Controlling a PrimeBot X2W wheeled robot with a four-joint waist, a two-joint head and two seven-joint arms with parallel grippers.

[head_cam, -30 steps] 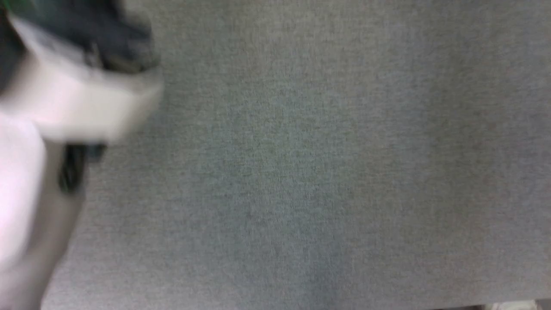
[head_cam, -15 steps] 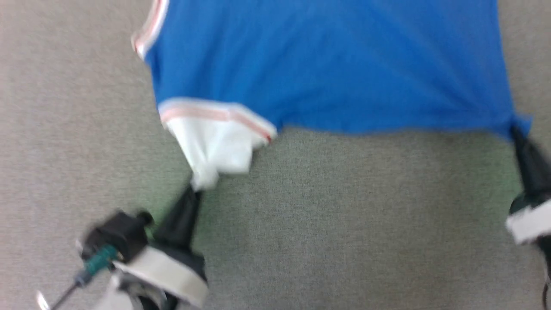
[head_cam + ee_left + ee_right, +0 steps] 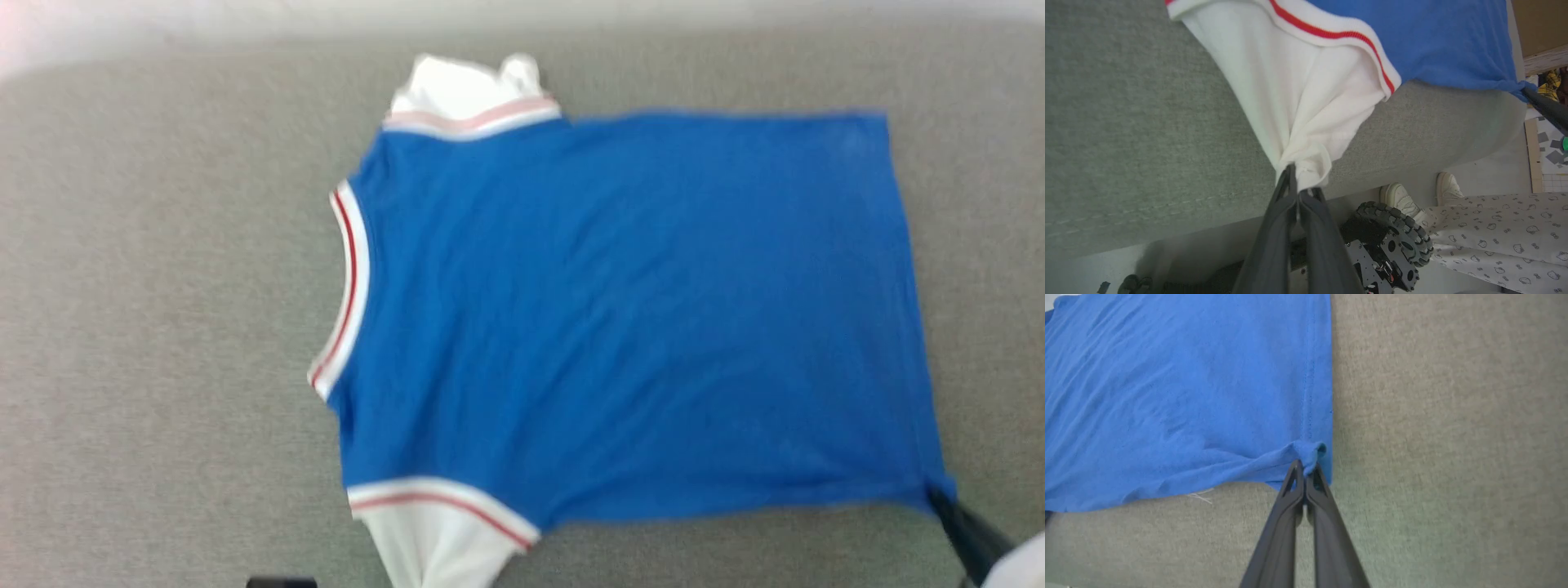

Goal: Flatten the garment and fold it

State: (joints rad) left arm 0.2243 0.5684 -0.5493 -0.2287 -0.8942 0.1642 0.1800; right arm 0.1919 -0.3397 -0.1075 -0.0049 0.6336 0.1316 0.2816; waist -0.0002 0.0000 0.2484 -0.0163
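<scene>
The garment (image 3: 620, 318) lies spread on the grey padded table (image 3: 163, 327), plain blue side up. Its striped neckline is at the left and a crumpled white sleeve (image 3: 465, 86) at the far edge. My left gripper (image 3: 1299, 181) is shut on the tip of the near white sleeve (image 3: 1298, 90), which is pulled to a point at the table's front edge. At the lower right of the head view, my right gripper (image 3: 939, 496) is shut on the near hem corner. The right wrist view shows that gripper (image 3: 1304, 467) pinching the bunched blue corner (image 3: 1310, 451).
The table's front edge (image 3: 1167, 224) runs just behind my left fingers. Below it are my wheeled base (image 3: 1396, 232), a person's pale shoes (image 3: 1400, 198) and patterned trousers (image 3: 1502, 232). Bare grey cloth surrounds the garment on all sides.
The head camera has swung: from bare grey cloth, to the garment's near edge, to the whole garment now. Both grippers keep the same holds as half a second ago.
</scene>
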